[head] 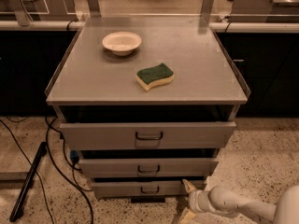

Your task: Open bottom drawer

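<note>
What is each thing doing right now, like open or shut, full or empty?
bottom drawer: looks pushed in, handle untouched.
gripper: open, low by the bottom drawer's right end, holding nothing.
bowl: upright, empty.
sponge: lying flat, green side up.
</note>
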Available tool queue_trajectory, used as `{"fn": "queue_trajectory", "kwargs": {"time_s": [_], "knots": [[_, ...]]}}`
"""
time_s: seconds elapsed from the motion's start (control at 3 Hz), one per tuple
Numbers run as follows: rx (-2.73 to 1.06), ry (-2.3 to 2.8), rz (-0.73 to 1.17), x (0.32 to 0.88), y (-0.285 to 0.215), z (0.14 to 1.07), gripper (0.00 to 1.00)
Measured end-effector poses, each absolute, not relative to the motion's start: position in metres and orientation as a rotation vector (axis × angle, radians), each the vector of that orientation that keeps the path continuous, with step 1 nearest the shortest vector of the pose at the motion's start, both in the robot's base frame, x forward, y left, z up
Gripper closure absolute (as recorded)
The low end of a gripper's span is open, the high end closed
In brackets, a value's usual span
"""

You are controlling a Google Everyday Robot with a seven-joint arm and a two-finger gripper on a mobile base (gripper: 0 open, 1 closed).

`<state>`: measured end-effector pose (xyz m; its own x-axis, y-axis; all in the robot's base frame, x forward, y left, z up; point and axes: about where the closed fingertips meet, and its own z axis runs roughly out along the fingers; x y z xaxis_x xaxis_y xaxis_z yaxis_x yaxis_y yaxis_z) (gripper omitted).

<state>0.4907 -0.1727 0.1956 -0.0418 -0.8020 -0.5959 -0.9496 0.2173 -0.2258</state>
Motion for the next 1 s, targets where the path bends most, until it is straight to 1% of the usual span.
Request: {"fn": "queue_trajectory", "kwargs": {"time_s": [0.33, 1.0], "knots": [[-1.623, 1.886, 0.287, 0.511, -0.169, 0.191, 0.00], [-1.640, 1.907, 0.285, 0.528, -0.167, 0.184, 0.00]]}}
